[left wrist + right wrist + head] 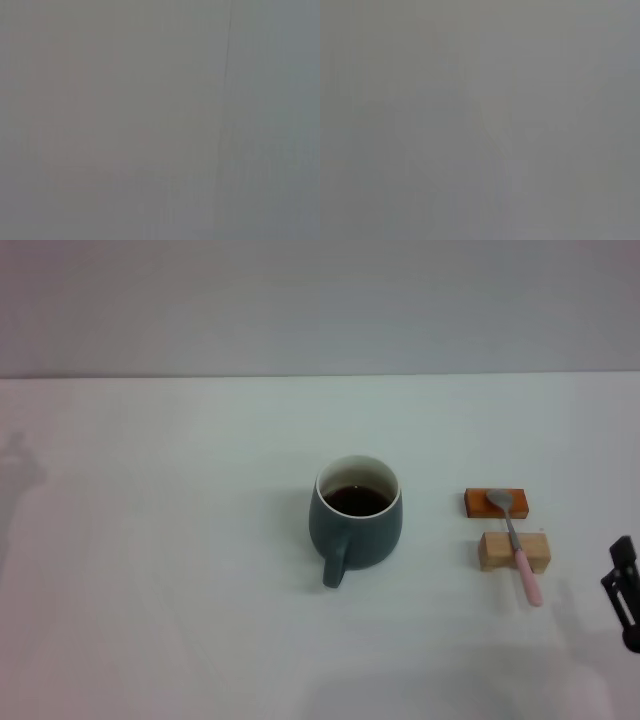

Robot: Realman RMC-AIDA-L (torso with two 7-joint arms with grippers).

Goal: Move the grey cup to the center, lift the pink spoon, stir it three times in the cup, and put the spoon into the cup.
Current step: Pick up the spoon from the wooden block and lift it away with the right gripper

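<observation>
At the near right edge of the head view, the right claw (624, 590) pokes in over the white worktop (150, 570); whether its fingers are open or closed cannot be told. Just beyond it, the pink spoon (515, 541) lies across a pale wooden block (514, 552), its metal bowl resting on an orange-brown block (495, 502). The grey cup (356, 519) stands upright mid-worktop, holding dark liquid, handle toward the robot. The left claw is unseen.

A plain white worktop (160, 590) carries the grey cup (356, 520), upright and holding dark liquid. To the cup's right lie an orange-brown block (478, 503) and, just nearer the robot, a pale wooden block (497, 552), slightly apart.
</observation>
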